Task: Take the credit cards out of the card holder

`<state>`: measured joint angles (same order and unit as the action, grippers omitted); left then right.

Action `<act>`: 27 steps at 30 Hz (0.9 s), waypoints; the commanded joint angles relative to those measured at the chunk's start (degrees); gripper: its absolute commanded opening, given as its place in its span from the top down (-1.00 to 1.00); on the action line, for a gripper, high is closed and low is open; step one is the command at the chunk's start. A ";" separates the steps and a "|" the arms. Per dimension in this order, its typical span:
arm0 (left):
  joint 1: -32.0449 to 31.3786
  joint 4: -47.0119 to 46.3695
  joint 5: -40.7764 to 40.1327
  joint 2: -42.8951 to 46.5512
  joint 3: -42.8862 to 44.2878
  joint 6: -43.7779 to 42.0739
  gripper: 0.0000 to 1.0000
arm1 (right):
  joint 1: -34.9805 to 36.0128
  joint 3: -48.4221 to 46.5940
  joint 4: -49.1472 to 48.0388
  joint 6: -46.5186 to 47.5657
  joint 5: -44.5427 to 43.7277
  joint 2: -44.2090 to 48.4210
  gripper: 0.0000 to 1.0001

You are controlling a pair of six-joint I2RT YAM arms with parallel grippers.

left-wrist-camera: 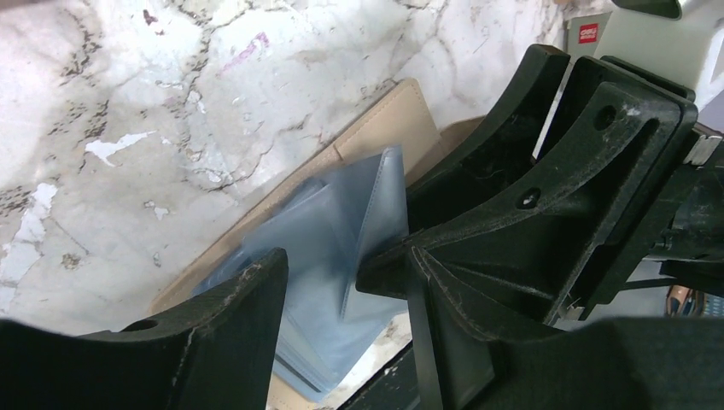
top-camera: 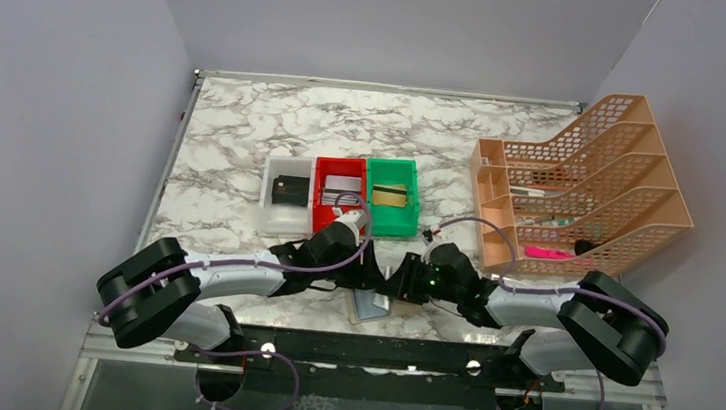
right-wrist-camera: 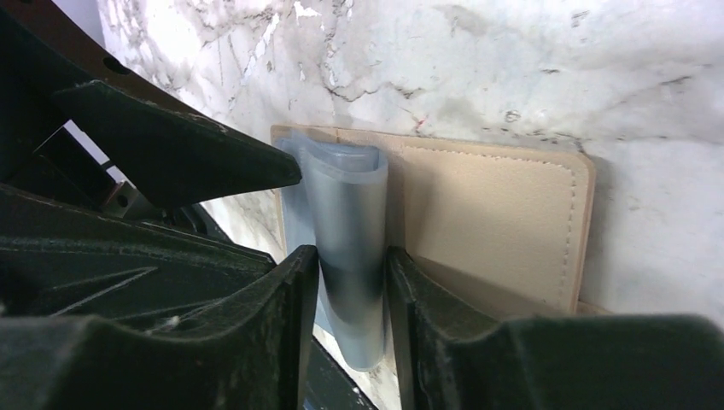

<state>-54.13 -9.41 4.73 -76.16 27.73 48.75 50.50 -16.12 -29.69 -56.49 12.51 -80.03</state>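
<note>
The tan card holder [top-camera: 370,306] lies open on the marble near the front edge, between both arms. It also shows in the left wrist view [left-wrist-camera: 384,120] and in the right wrist view [right-wrist-camera: 487,213]. Its bluish-grey sleeves [right-wrist-camera: 346,205] stand up from it. My right gripper [right-wrist-camera: 350,256] is part open and opening, with the sleeves upright between its fingers; it is in the top view [top-camera: 394,286] too. My left gripper [left-wrist-camera: 341,256] is open, its fingers either side of the fanned sleeves [left-wrist-camera: 333,213]; from above it sits [top-camera: 365,271] just left of the holder. On the holder, no credit card shows apart from the sleeves.
White [top-camera: 285,192], red [top-camera: 340,193] and green [top-camera: 392,196] bins stand in a row behind the grippers. An orange file rack [top-camera: 582,186] fills the right side. A white box with a red mark [left-wrist-camera: 598,34] is close by. The black rail [top-camera: 355,350] runs along the front edge.
</note>
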 commanded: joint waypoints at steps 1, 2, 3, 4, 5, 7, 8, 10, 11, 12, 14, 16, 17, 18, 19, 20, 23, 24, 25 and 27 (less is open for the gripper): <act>-0.36 -1.82 -0.21 -1.05 -0.76 0.37 -0.13 | 0.07 -0.61 9.00 4.07 -3.83 3.85 0.09; -0.36 -1.91 -0.28 -1.09 -0.87 0.44 -0.13 | 0.11 -0.96 10.62 4.67 -4.67 5.00 0.04; -0.37 -1.96 -0.41 -1.09 -0.88 0.46 -0.13 | 0.12 -1.43 12.47 5.48 -5.58 6.13 0.01; -0.36 -1.93 -0.40 -1.10 -0.91 0.44 -0.13 | 0.07 -1.98 14.15 6.32 -6.21 7.00 -0.03; -0.36 -1.91 -0.49 -1.02 -0.93 0.54 -0.12 | 0.04 -2.62 15.94 7.36 -6.74 7.81 -0.06; -0.36 -1.67 -0.89 -0.41 -1.06 0.71 -0.13 | 0.11 -4.11 19.10 9.72 -7.13 8.88 -0.10; -0.36 -1.42 -1.42 0.14 -1.10 0.80 -0.12 | 0.12 -4.70 20.35 10.91 -7.08 9.27 -0.12; -0.36 0.16 -3.40 1.90 -1.12 1.01 -0.13 | 0.12 -5.61 21.72 13.40 -6.58 10.02 -0.15; -0.39 1.22 -4.61 2.99 -1.10 1.09 -0.14 | 0.12 -6.06 22.51 14.18 -6.54 10.33 -0.16; -0.37 2.67 -5.93 4.43 -1.12 1.23 -0.14 | 0.12 -6.49 23.38 15.01 -6.49 10.77 -0.18; -0.37 6.29 -8.71 7.28 -0.74 1.24 -0.18 | 0.17 -7.44 24.98 16.60 -6.67 11.47 -0.20; -0.36 11.15 -12.20 10.23 -0.37 1.46 -0.21 | 0.33 -8.49 27.12 18.42 -7.66 12.20 -0.23; -0.36 13.13 -13.75 11.72 -0.25 1.62 -0.23 | 0.57 -9.32 28.51 19.23 -8.59 12.52 -0.25; -0.36 14.92 -15.25 13.10 -0.14 1.85 -0.26 | 0.92 -10.19 30.01 20.13 -9.80 12.78 -0.25; -0.36 16.52 -16.60 14.44 -0.14 2.18 -0.27 | 1.44 -11.16 31.39 20.89 -11.30 12.93 -0.27; -0.36 18.02 -17.88 15.80 -0.17 2.52 -0.29 | 2.08 -12.11 32.85 21.72 -12.75 12.92 -0.27; -0.28 20.97 -21.10 19.24 -0.60 3.37 -0.32 | 4.96 -15.72 36.32 23.59 -16.92 11.65 -0.28; -0.28 21.54 -21.81 20.12 -0.79 3.71 -0.32 | 6.28 -16.73 37.34 23.77 -18.99 10.69 -0.28; -0.21 22.13 -22.27 20.78 -0.95 3.86 -0.33 | 7.66 -17.88 38.61 23.59 -21.13 9.55 -0.28; -0.14 22.94 -22.78 21.75 -1.09 3.93 -0.33 | 10.06 -20.31 41.22 23.31 -25.36 7.10 -0.28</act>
<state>-54.13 8.54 -12.58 -56.82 26.98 51.55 56.71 -32.16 4.25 -35.29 -2.63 -69.32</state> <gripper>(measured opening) 0.662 0.637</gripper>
